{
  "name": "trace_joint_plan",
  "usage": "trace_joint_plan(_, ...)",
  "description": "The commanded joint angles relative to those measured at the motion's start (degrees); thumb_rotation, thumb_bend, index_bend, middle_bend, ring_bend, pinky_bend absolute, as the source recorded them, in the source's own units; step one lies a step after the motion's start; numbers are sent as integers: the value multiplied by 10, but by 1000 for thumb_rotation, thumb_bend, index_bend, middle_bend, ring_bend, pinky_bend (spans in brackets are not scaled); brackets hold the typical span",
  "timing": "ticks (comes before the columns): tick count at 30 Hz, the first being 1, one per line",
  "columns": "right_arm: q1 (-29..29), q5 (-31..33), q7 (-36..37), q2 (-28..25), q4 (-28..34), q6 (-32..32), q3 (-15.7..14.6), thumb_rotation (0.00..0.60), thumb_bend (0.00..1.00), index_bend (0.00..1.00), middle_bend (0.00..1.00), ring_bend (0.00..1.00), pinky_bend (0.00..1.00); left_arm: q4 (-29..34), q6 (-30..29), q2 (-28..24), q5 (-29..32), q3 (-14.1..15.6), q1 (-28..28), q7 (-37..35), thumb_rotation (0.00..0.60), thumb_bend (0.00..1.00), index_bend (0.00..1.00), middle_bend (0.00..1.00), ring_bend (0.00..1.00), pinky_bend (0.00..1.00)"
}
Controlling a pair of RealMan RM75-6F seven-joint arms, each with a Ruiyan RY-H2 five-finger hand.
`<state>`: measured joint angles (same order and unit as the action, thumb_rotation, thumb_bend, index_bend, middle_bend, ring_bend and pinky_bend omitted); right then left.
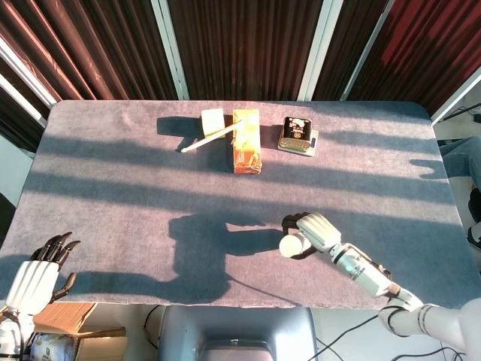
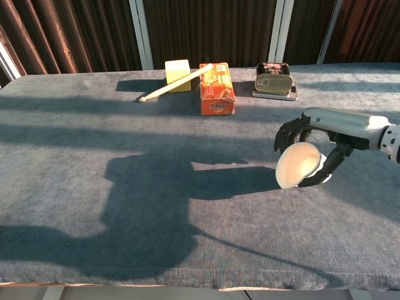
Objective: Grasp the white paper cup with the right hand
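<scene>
Right robot hand point(image 2: 325, 134) grasps the white paper cup point(image 2: 296, 165): dark fingers point(image 2: 289, 133) curl over the cup's wall from above, thumb wrapped under its near side. Cup lies inside the palm, on its side or tilted, open mouth toward the robot and slightly to its left; long axis runs roughly along the forearm. Whether the rim touches the bench point(image 2: 125, 156) or hangs just above it cannot be told. Cup sits at the near right of the bench, well apart from the other items.

Left robot hand point(image 1: 36, 276) rests off the near left corner, fingers spread, holding nothing; the right is plainly the nearer.

Judgement: grasp looks closed; thin paper wall will crush under too firm a squeeze.

Bench cover: grey, felt-like, matte. Far edge: yellow block point(image 2: 177, 74) with a pale stick point(image 2: 172, 84) leaning across it, orange carton point(image 2: 216, 89), closed flat tin point(image 2: 274, 80).
</scene>
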<state>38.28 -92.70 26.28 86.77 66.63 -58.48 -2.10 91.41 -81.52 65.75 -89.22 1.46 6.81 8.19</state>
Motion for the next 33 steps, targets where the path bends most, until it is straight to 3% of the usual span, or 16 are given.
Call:
trace_joint_plan(1,9,-75,344,31,-103,-60,-52,600,223,631,444,421,515,0,1,0,1,0,0,1,600,404,202,67,100,287)
trace_joint_plan(5,15,-91,464,53,-165,-70,-73,600,223,614,444,418,515,0,2,0,3,-1,1,2,600,404,202,71,102,287)
trace_joint_plan(10,17,-105,521,73,-224,-77,-94,600,224,590,444,396,507,1,2,0,4,-1,0,2,600,404,202,72,102,287)
trace_joint_plan(15,19,-117,521,70,-241,-79,-113,600,223,553,398,294,403,1,3,0,4,-1,1,2,600,404,202,73,102,287)
trace_joint_plan(22,18,-122,494,51,-231,-84,-126,600,223,444,126,83,174,2,3,0,4,-1,1,2,600,405,203,73,104,287)
trace_joint_plan(30,7,-111,444,23,-201,-99,-122,600,223,412,83,28,115,1,3,0,3,0,1,4,600,404,202,72,113,288)
trace_joint_plan(33,6,-113,416,5,-182,-100,-126,600,223,328,33,1,42,2,4,0,4,0,1,5,600,403,202,73,118,288)
